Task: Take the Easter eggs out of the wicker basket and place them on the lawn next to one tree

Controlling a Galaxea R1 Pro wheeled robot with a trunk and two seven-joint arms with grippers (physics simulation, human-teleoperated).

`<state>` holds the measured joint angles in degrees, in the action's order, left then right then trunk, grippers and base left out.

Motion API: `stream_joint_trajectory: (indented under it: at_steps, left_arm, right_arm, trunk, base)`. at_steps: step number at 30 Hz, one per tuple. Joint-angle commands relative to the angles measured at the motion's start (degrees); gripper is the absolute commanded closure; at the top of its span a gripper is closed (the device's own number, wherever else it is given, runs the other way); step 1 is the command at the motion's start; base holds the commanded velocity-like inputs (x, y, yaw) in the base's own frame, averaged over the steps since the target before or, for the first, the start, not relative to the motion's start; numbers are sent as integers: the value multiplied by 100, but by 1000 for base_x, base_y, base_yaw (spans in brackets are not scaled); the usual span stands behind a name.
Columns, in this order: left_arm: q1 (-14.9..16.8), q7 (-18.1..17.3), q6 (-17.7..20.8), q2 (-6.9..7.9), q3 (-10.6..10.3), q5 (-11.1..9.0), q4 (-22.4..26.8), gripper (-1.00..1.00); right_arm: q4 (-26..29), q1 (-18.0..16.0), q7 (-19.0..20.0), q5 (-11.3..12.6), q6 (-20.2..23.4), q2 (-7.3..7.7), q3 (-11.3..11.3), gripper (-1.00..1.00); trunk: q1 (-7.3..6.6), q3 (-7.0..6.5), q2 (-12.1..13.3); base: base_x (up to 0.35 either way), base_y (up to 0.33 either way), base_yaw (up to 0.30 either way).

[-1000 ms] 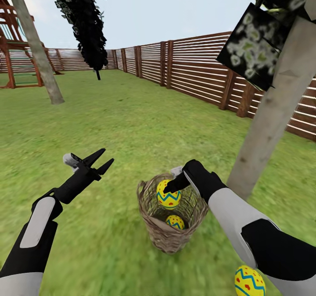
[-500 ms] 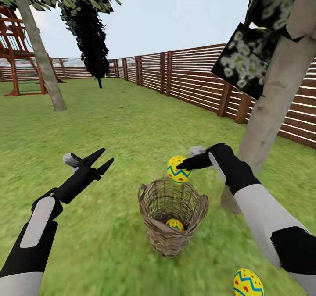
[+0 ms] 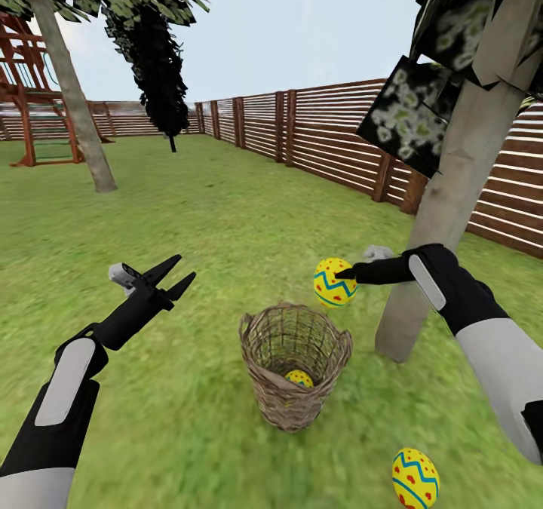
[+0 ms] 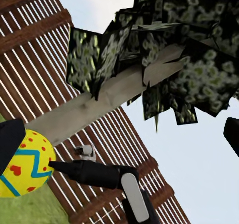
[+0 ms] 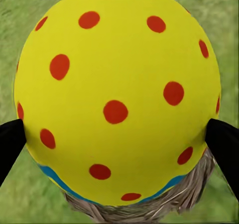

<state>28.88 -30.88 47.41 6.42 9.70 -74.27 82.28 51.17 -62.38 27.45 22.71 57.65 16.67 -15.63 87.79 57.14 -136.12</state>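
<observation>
My left gripper [image 3: 172, 275] hangs over the lawn [image 3: 211, 222] left of the wicker basket [image 3: 296, 366], jaws spread, nothing in them. The basket stands upright on the grass with one Easter egg [image 3: 299, 378] at the bottom. Above and right of its rim, my right gripper [image 3: 348, 274] is clamped on a second egg [image 3: 334, 282], off the ground; the right wrist view shows the black fingertips [image 5: 11, 142] pressing both its sides. Tree trunk [image 3: 445, 207] just right of that, probably close behind the wrist. The third egg [image 3: 415, 479] lies on the grass, near the basket and the tree.
</observation>
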Motion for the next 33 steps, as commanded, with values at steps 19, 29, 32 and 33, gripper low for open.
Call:
stream_joint_trajectory:
  at_steps: [19, 29, 32, 33]
  left_arm:
    - [2, -32, 14, 8, 28, -44, -1, -100]
    - [4, -23, 14, 0, 32, -36, -1, -100]
    - [4, -23, 14, -1, 32, -35, -1, -100]
    - [4, -23, 14, -1, 32, -35, -1, -100]
  right_arm:
    - [-144, 205, 832, -12, -4, 262, -10, 100]
    - [-160, 473, 832, -21, -33, 497, -10, 100]
    - [-161, 500, 832, -21, -35, 529, -3, 100]
    - [-160, 516, 838, -21, -35, 572, -2, 100]
  trunk:
    - [-177, -198, 320]
    - [-177, -253, 320]
    - [-177, -270, 320]
    - [-177, -276, 320]
  base:
    - [-56, 0, -152]
    - [0, 0, -247]
    - [0, 0, -247]
    - [0, 0, -247]
